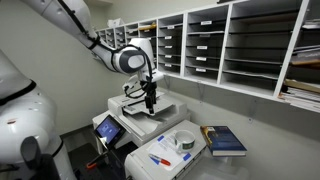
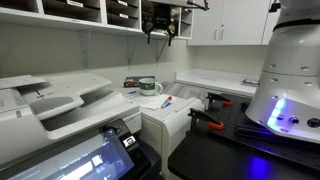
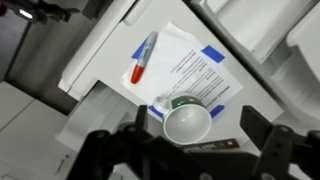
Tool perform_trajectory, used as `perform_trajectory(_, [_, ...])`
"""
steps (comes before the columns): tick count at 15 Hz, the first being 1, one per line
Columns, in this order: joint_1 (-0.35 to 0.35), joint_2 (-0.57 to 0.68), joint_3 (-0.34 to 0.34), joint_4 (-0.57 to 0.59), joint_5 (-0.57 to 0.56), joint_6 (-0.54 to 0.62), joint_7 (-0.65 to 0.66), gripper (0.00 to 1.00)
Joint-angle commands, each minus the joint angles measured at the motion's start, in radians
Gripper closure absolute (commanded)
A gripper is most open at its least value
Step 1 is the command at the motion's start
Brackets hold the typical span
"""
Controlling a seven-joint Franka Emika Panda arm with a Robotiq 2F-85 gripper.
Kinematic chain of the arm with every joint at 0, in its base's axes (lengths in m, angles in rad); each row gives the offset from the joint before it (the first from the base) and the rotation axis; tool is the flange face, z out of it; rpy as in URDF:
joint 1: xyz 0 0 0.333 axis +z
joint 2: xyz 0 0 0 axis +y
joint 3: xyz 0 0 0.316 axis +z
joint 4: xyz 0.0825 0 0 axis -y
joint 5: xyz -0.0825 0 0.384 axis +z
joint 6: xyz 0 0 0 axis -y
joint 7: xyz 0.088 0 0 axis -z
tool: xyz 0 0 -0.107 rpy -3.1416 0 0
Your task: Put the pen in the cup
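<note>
The pen [image 3: 144, 57] is grey with a red end. It lies on a white sheet on the white cabinet top and shows in both exterior views [image 1: 160, 157] [image 2: 167, 101]. The cup [image 3: 187, 122] is short, round and whitish with a dark green patch. It [image 1: 185, 141] [image 2: 149, 87] stands upright on the sheet, a short way from the pen. My gripper [image 3: 197, 148] is open and empty. It hangs high above the cabinet top [image 1: 150, 97] [image 2: 158, 32], with the cup between its fingers in the wrist view.
A blue book [image 1: 225, 140] lies beside the cup. A large printer [image 1: 140, 110] stands under the arm, and it shows in both exterior views. Wall shelves [image 1: 240, 45] run behind. Orange clamps [image 2: 207, 121] lie on a dark table.
</note>
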Motion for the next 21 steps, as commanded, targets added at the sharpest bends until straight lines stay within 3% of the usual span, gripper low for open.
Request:
perform_trajectory(1, [-0.063, 0.118, 0.013, -0.008, -0.137, 0.117, 0.254, 0.0])
perform_trajectory(5, [-0.084, 0.242, -0.032, 0.001, -0.407, 0.135, 0.631, 0.0])
perform_trajectory(9, [-0.024, 0.357, -0.126, 0.024, -0.623, 0.089, 0.997, 0.0])
perform_trajectory(11, [0.027, 0.43, -0.173, 0.027, -0.557, 0.115, 0.977, 0.0])
perform_trajectory(15, [0.112, 0.55, -0.227, 0.032, -0.379, 0.218, 0.794, 0.0])
perform_trajectory(18, [0.175, 0.608, -0.278, 0.051, -0.325, 0.289, 0.73, 0.0])
perform_trajectory(20, [0.243, 0.628, -0.347, 0.07, -0.365, 0.328, 0.756, 0.0])
perform_trajectory(21, [0.245, 0.613, -0.343, 0.053, -0.311, 0.302, 0.728, 0.0])
